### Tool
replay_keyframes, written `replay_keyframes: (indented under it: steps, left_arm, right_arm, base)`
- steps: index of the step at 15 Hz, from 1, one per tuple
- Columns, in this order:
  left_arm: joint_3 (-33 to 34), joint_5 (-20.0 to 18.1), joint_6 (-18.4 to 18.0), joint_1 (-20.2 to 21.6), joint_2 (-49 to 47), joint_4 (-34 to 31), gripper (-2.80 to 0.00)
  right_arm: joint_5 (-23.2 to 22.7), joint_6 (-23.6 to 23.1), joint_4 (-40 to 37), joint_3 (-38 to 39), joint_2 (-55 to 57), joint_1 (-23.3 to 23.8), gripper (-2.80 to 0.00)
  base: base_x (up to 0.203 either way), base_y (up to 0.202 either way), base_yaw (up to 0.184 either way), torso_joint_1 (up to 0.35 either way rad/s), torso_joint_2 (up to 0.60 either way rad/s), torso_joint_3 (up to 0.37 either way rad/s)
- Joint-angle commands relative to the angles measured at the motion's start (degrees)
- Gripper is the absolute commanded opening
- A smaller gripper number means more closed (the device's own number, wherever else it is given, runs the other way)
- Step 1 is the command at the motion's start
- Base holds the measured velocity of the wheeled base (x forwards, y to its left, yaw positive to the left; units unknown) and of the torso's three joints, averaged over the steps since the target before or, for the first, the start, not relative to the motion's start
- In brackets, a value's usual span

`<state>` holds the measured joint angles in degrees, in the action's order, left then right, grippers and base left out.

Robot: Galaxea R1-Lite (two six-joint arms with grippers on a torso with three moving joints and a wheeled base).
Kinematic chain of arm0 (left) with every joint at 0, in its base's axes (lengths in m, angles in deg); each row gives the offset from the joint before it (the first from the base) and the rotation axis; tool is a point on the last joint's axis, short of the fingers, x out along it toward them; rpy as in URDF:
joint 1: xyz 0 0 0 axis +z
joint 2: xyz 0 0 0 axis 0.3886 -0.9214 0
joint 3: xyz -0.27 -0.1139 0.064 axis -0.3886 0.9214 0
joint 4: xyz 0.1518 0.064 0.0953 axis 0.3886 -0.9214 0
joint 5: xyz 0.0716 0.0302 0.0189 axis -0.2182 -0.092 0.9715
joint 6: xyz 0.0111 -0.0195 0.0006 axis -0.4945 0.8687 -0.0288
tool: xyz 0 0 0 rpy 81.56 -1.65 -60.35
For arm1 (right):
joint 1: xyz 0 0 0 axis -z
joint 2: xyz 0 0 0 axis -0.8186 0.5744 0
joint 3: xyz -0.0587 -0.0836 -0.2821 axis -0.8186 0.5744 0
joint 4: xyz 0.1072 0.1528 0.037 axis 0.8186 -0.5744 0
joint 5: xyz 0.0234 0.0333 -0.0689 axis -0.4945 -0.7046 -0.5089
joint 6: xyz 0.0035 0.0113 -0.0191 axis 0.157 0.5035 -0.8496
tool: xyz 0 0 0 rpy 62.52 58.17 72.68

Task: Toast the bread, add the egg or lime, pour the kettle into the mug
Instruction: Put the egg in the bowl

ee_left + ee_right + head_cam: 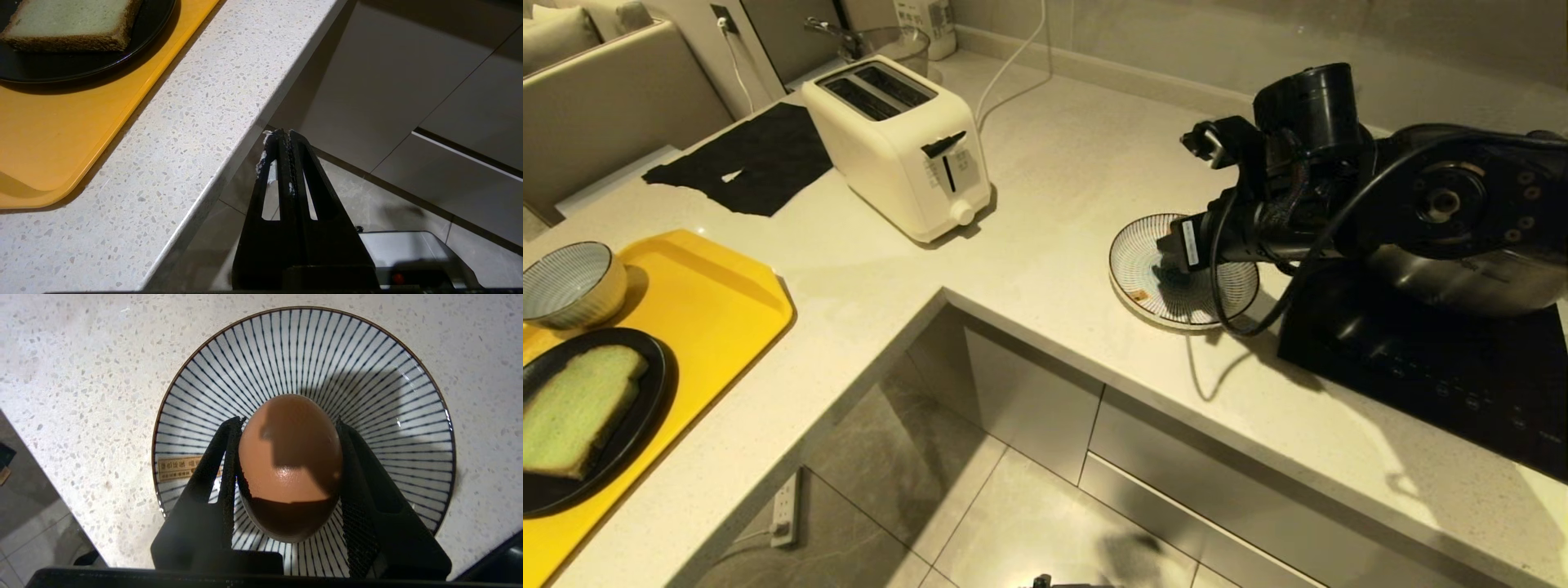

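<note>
We see the right gripper [288, 424] clamped on the egg [291, 465], one finger on each side, directly above the striped plate [367, 375] that sits on the speckled counter [1062, 163] just beside the black cooktop [1437, 376]. Well away from that plate stands the white toaster [898, 147]. The bread [572, 408] lies on a black plate [637, 425] on the yellow tray [719, 294], beside a striped bowl [568, 282]. Our left gripper [284, 134] hangs clenched and empty beyond the counter's edge near the tray.
</note>
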<state>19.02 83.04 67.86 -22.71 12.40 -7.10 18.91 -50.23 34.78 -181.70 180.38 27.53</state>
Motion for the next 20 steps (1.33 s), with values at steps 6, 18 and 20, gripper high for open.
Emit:
replay_keyframes:
  steps: [6,18,20]
  left_arm:
    - [0.0,0.0,0.0,0.1,-0.1,0.0,-2.8]
    - [0.0,0.0,0.0,0.0,-0.1,0.0,-2.8]
    - [0.0,0.1,0.0,0.0,-0.1,0.0,-2.8]
  right_arm:
    - [0.1,-1.1,14.2,29.8,-19.3,0.7,-2.8]
    - [-7.0,0.1,17.5,36.6,-31.5,14.6,-2.8]
    - [-7.1,0.1,17.5,37.0,-31.4,14.6,-2.8]
  base:
    - [0.0,0.0,0.0,0.0,0.0,0.0]
    - [0.0,0.0,0.0,0.0,0.0,0.0]
    - [0.0,0.0,0.0,0.0,0.0,0.0]
